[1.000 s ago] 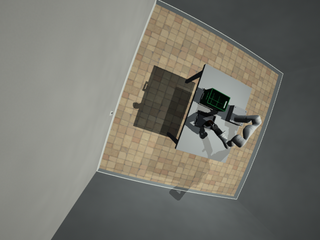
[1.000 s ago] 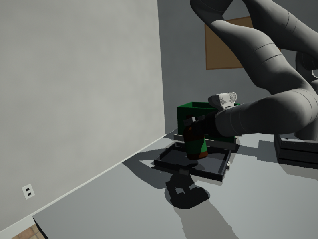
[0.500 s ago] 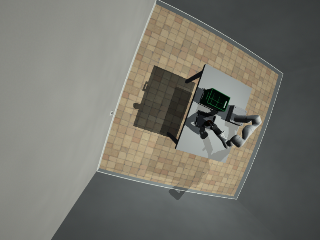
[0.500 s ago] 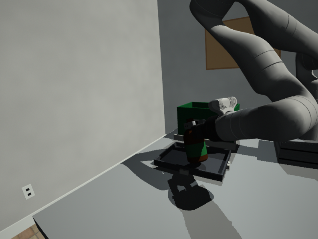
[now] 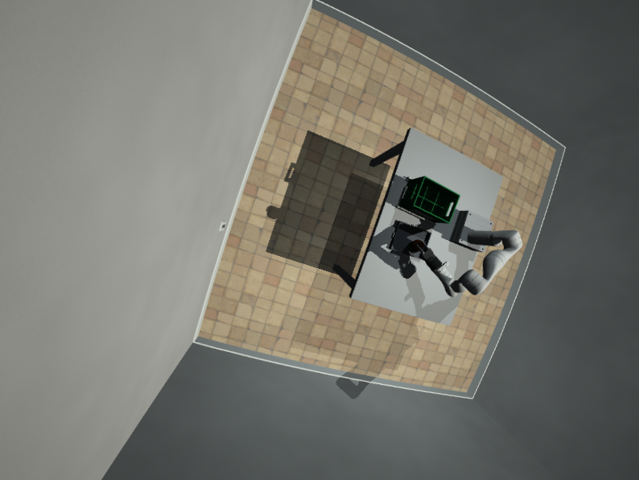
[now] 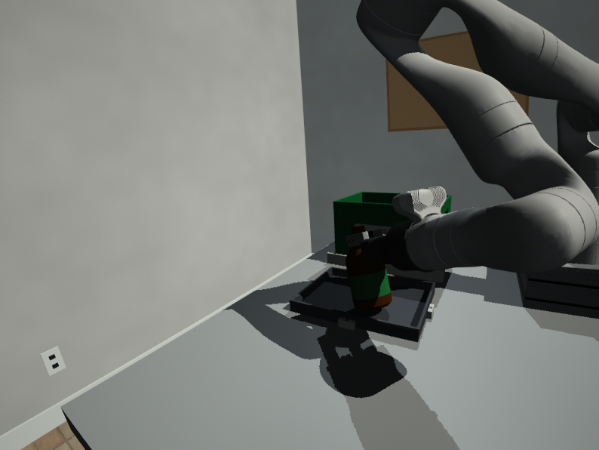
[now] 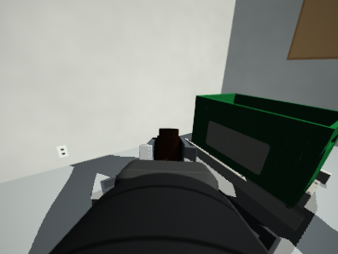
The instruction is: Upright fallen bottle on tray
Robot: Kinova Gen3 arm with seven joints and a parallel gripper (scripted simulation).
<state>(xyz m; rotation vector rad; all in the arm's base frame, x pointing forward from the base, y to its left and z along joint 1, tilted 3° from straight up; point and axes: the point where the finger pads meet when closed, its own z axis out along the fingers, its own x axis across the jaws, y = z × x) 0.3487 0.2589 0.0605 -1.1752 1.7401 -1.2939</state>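
The brown bottle (image 6: pixel 368 281) with a green label stands nearly upright, its base on or just above the floor of the dark tray. My gripper (image 6: pixel 364 240) comes in level from the right and is shut on the bottle near its neck. In the wrist view the bottle's dark cap (image 7: pixel 168 144) shows between my fingers, above the gripper body. The green crate (image 6: pixel 382 213) stands just behind the tray, and it shows at the right in the wrist view (image 7: pixel 266 142). From overhead the bottle (image 5: pixel 414 246) and tray (image 5: pixel 407 238) are small and partly hidden by my arm.
A white wall runs along the table's left edge. A dark low block (image 6: pixel 560 290) sits at the arm's base on the right. The table front carries the arm's shadow (image 6: pixel 363 370).
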